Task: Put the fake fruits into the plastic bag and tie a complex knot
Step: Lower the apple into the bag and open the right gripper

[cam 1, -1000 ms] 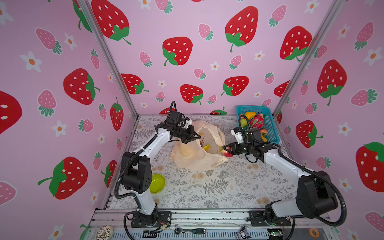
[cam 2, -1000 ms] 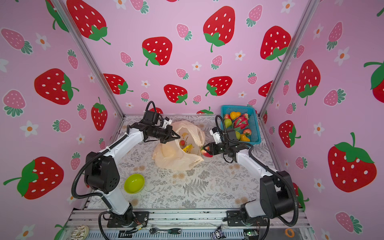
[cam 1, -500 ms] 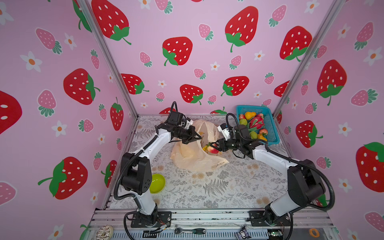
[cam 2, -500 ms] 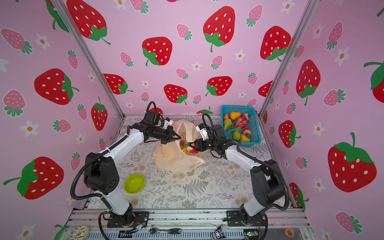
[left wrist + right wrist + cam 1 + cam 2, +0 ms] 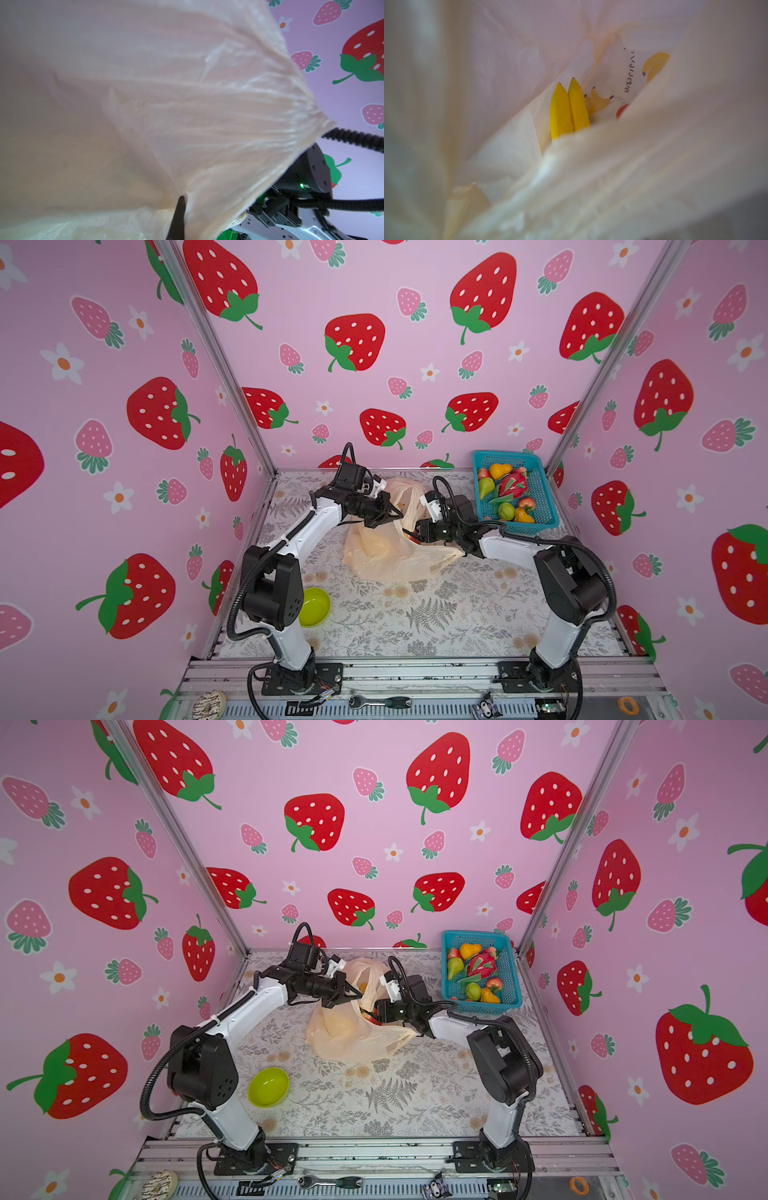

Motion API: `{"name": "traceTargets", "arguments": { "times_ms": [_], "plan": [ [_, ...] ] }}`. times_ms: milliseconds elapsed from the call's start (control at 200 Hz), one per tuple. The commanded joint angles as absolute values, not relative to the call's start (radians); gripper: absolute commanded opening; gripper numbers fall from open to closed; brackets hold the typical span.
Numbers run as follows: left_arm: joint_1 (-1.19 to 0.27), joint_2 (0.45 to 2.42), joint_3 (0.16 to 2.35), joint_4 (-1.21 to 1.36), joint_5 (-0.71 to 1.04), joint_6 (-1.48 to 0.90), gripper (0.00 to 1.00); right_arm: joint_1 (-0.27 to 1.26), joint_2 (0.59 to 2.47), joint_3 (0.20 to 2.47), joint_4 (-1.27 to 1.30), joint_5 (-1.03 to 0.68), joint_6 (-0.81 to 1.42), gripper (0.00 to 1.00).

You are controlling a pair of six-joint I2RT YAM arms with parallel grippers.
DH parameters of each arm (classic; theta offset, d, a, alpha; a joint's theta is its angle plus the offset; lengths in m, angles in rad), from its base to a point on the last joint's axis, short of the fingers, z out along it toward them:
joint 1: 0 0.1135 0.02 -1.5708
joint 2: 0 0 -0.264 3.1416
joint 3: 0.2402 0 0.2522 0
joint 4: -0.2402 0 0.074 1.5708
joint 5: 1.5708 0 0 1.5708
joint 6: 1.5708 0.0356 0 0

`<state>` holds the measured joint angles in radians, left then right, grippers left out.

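The plastic bag lies mid-table, toward the far side. The left gripper is pinched tight on its rim. The right gripper reaches into its mouth, and its jaws are partly apart. Inside lie two bananas and one red apple. The one teal basket, far right, holds one dragon fruit.

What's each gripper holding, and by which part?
The left gripper is shut on the plastic bag, pinching the rim of its mouth. The right gripper has its fingertips inside the bag's mouth, and its hold cannot be told.
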<state>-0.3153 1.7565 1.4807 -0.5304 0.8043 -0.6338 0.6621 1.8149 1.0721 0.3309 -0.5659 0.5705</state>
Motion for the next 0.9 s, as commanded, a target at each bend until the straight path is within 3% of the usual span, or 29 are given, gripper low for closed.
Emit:
{"name": "traceTargets", "arguments": {
  "times_ms": [0,330,545,896],
  "plan": [
    [-0.319,1.73,1.48,-0.53,0.82,-0.64,0.0,0.678,1.82,1.054,0.408,-0.613,0.621,0.47],
    [-0.319,1.732,1.479,-0.53,0.818,-0.638,0.0,0.659,1.736,1.016,0.305,-0.614,0.531,0.7],
    [-0.319,1.732,1.48,-0.532,0.818,-0.636,0.0,0.614,1.674,1.005,0.217,-0.637,0.461,0.7],
    [-0.303,1.723,1.48,-0.534,0.806,-0.633,0.0,0.466,1.537,1.044,-0.179,-0.652,0.123,0.68]
  ]
}}
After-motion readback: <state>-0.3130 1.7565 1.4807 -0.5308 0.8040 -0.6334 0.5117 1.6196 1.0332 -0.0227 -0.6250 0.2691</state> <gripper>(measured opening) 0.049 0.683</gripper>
